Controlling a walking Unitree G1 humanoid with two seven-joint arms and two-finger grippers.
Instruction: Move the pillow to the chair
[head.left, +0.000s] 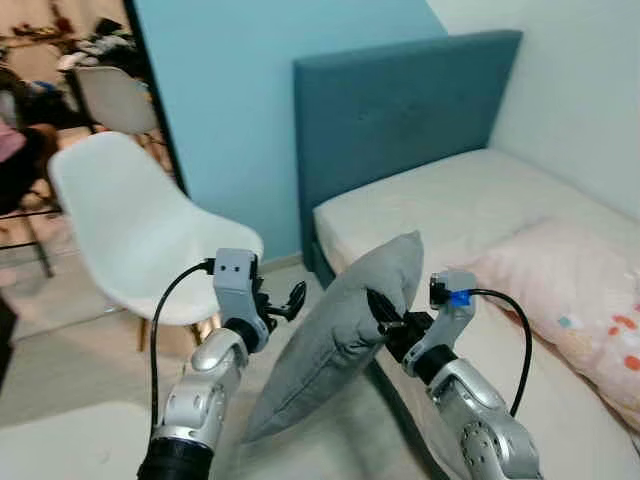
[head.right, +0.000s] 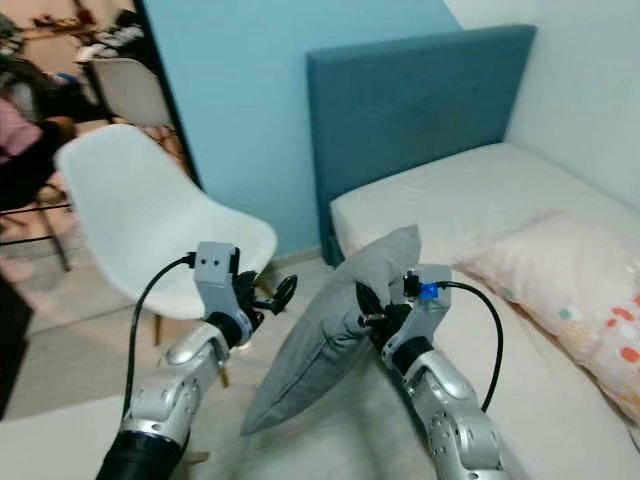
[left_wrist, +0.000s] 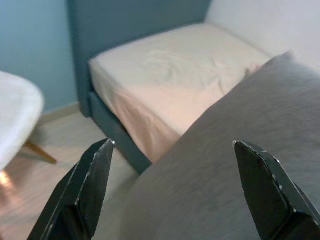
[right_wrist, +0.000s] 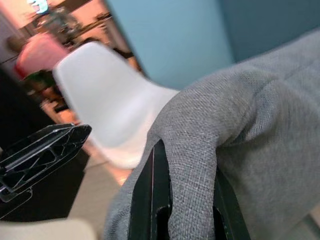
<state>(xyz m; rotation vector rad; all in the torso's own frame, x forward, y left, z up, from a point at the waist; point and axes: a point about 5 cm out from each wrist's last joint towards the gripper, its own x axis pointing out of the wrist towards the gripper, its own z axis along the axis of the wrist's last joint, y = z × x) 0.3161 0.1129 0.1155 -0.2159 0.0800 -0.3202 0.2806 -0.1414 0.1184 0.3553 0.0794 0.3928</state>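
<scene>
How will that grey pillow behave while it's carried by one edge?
Likely floppy: the grey pillow hangs slanted from the right gripper, fabric bunched around one finger. Probably light, since a single pinch holds it up. The woven cover looks grippy, so slipping seems unlikely.

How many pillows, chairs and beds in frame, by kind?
Pillows: 2, the grey pillow pinched in the right pincer, and a pink patterned pillow lying on the bed.
Chairs: 2, the near white chair and a second chair farther back.
Beds: 1, the bed with its teal headboard.
Total: 5
</scene>
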